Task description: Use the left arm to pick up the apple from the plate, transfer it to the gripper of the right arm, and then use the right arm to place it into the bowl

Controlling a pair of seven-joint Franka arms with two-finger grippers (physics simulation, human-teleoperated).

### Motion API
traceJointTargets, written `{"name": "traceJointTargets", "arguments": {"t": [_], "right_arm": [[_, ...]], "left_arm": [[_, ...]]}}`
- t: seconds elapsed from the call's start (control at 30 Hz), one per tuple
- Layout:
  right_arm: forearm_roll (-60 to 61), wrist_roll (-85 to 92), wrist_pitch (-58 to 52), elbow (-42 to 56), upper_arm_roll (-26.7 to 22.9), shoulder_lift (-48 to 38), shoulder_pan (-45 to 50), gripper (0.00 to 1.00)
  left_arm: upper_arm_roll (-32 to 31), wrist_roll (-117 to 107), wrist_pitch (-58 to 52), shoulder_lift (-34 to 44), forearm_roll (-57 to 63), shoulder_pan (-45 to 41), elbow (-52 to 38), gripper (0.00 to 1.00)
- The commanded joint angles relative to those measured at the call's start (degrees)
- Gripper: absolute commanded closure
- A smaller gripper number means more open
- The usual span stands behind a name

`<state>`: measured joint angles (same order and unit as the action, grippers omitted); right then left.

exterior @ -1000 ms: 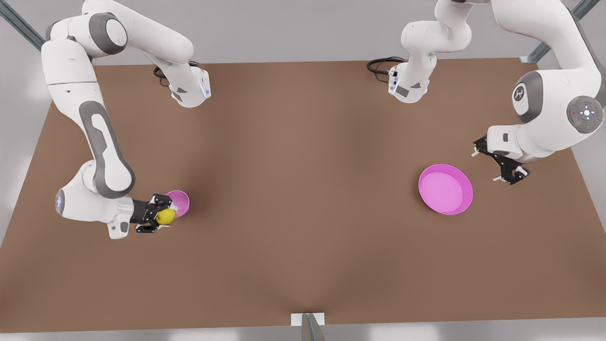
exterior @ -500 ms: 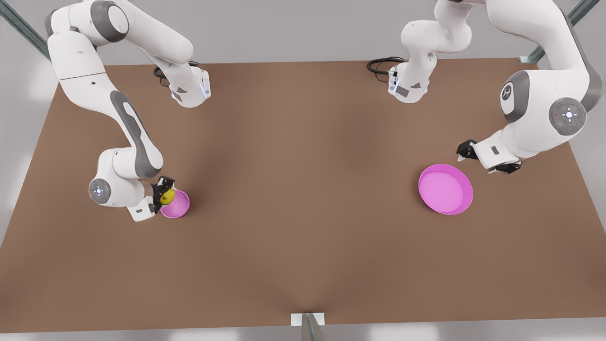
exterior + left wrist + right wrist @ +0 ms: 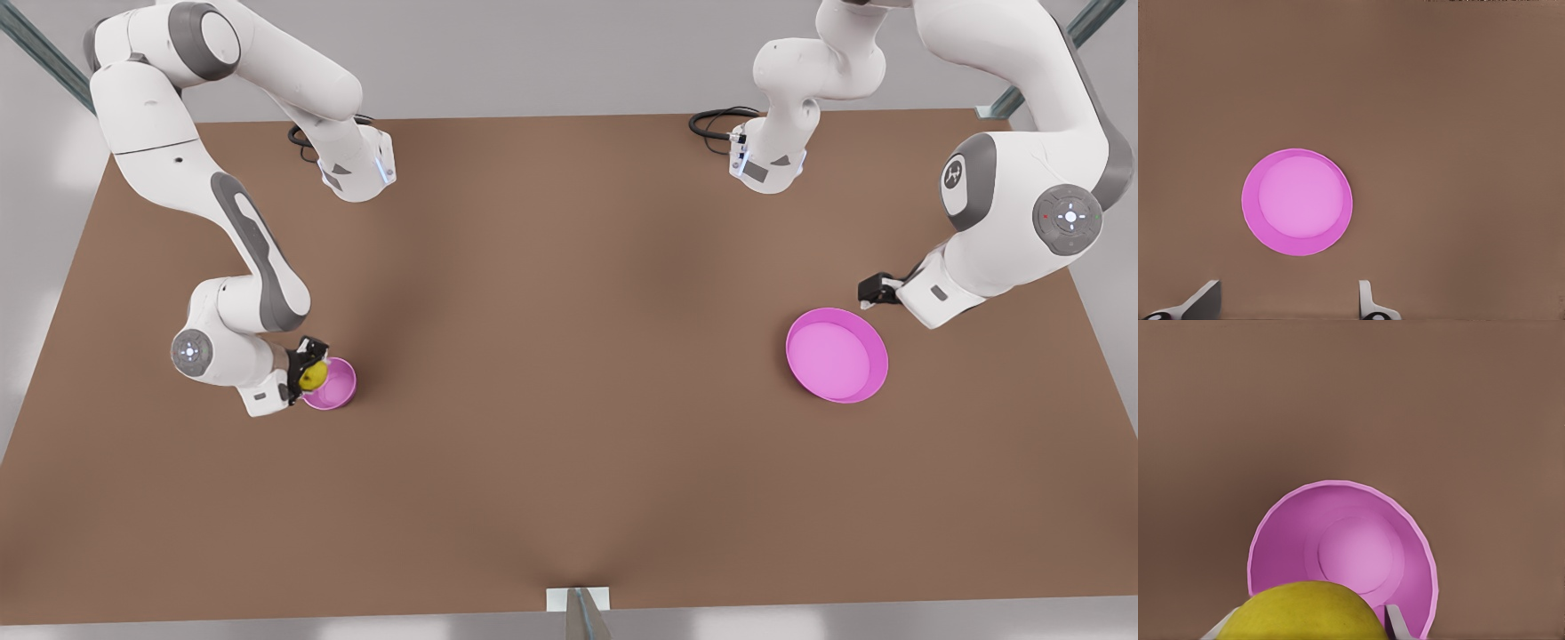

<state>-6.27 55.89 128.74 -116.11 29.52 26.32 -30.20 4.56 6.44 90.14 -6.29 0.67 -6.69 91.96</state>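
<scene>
The yellow-green apple (image 3: 312,375) is held in my right gripper (image 3: 308,370), which is shut on it at the front view's left. It hangs just over the near-arm edge of the small deep pink bowl (image 3: 339,388). The right wrist view shows the apple (image 3: 1308,613) low in front of the bowl (image 3: 1281,547), with a pale fingertip (image 3: 1395,621) on each side of it. My left gripper (image 3: 877,289) hovers by the far right rim of the wide pink plate (image 3: 836,356). Seen from the left wrist, the plate (image 3: 1298,200) lies bare below my open left gripper (image 3: 1288,305).
A brown table (image 3: 569,373) carries both dishes far apart. Two arm bases (image 3: 356,169) (image 3: 766,160) with black cables stand at the back edge. A small metal bracket (image 3: 578,604) sits at the front edge.
My right arm folded in and carried the apple from beside the bowl to over its rim. My left gripper turned and drew in toward the plate's far right rim.
</scene>
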Motion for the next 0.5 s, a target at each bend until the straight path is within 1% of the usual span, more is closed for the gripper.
{"name": "traceJointTargets", "arguments": {"t": [0.0,0.27,0.37,0.4,0.43,0.47], "right_arm": [[-0.4,-2.8,1.7,0.0,0.0,0.1,0.0,0.39],[-0.1,-2.8,4.0,-0.7,0.1,0.4,-0.1,0.39],[-0.1,-2.7,4.8,-0.8,1.2,0.6,-1.3,0.39],[-0.1,-2.7,4.8,-0.8,1.2,0.6,-1.3,0.25],[-0.1,-2.7,4.7,-0.8,1.2,0.6,-1.3,0.02],[-0.1,-2.7,4.7,-0.8,1.2,0.6,-1.3,0.00]], "left_arm": [[0.0,-11.6,0.0,0.1,0.0,0.0,0.0,0.00],[0.0,-11.6,0.0,0.1,0.0,0.0,0.0,0.00],[0.0,-11.6,0.0,0.1,0.0,0.0,0.0,0.00],[0.0,-11.6,0.0,0.1,0.0,0.0,0.0,0.00],[0.0,-11.6,0.0,0.1,0.0,0.0,0.0,0.00],[0.0,-11.6,0.0,0.1,0.0,0.0,0.0,0.00]]}}
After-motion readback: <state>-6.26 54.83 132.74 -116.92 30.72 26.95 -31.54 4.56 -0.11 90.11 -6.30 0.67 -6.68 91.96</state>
